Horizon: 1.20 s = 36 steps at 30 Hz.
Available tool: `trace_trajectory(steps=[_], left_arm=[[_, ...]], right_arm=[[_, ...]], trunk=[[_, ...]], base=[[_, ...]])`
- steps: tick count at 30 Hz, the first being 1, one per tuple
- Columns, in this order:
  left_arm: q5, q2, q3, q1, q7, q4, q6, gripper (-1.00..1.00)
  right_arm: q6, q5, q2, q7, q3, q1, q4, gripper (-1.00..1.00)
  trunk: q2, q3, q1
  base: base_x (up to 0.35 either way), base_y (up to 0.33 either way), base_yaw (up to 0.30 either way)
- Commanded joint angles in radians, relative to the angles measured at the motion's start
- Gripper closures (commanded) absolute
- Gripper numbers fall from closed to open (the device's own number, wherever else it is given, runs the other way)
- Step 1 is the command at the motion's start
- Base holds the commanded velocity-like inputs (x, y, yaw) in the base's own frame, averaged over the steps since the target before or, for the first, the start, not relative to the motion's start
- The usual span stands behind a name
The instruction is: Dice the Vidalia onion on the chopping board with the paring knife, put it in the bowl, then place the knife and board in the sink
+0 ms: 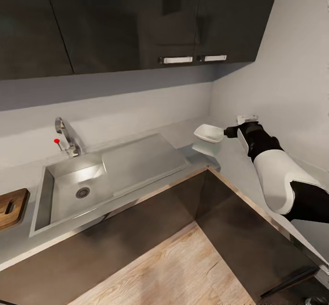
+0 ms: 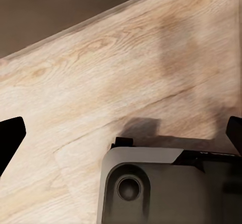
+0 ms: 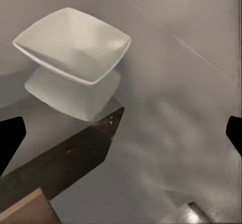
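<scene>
At the far left edge of the head view lies the dark brown wooden chopping board (image 1: 11, 208) with rounded corners, on the smooth grey countertop (image 1: 27, 245) and cut by the picture's border. Just to its right is the rectangular shiny grey sink (image 1: 68, 190) with a round drain (image 1: 82, 192) in its floor; the basin holds nothing else that I can see. Behind the basin stands the chrome angular faucet (image 1: 68, 136) with a small red knob (image 1: 56, 141). The sunken grey drainboard (image 1: 141, 158) joins the basin on the right. Above hang the glossy dark upper cabinets (image 1: 137, 21) with chrome handles (image 1: 176, 60).

Further right, near the inner corner of the countertop, is the shallow white squarish bowl (image 1: 209, 133). Its reflection shows on the shiny surface under it. In the right wrist view the same bowl (image 3: 75, 45) appears empty and upright, ahead of the dark fingertips (image 3: 11, 138) that stand at both sides of the picture, far apart, so the right gripper (image 1: 228, 131) is spread and pinches nothing. In the head view it is just beside the bowl's rim; I cannot tell whether it touches.

The left wrist view looks down at the light wood floor (image 2: 101, 83); the left gripper's fingertips (image 2: 10, 138) are also wide apart, with nothing between them.
</scene>
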Motion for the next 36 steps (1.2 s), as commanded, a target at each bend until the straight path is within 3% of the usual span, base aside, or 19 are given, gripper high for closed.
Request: trace_trajectory(steps=[1, 10, 17, 36], left_arm=[[0.009, 0.0, -0.009, -0.001, 0.003, 0.0, -0.003, -1.0], [0.008, -0.011, -0.008, 0.0, 0.004, 0.0, -0.003, -1.0], [0.008, -0.011, -0.007, -0.001, 0.004, 0.005, -0.003, -1.0], [0.006, -0.016, -0.008, -0.001, 0.004, 0.014, -0.003, -1.0]], right_arm=[[0.004, 0.001, 0.0, -0.002, -0.004, -0.001, -0.004, -1.0], [0.058, 0.004, -0.017, -0.006, -0.004, -0.001, -0.102, -1.0], [0.074, 0.003, -0.041, -0.004, -0.004, -0.001, -0.103, -1.0], [0.071, -0.002, -0.031, -0.003, -0.003, -0.001, -0.083, -1.0]], trunk=[[-0.002, -0.002, 0.001], [-0.002, -0.001, 0.001], [-0.002, -0.001, 0.001], [-0.002, -0.001, 0.001]], base=[[0.0, 0.0, -0.081], [0.0, 0.0, -0.017], [0.0, 0.0, 0.0], [0.232, -0.08, 0.0]])
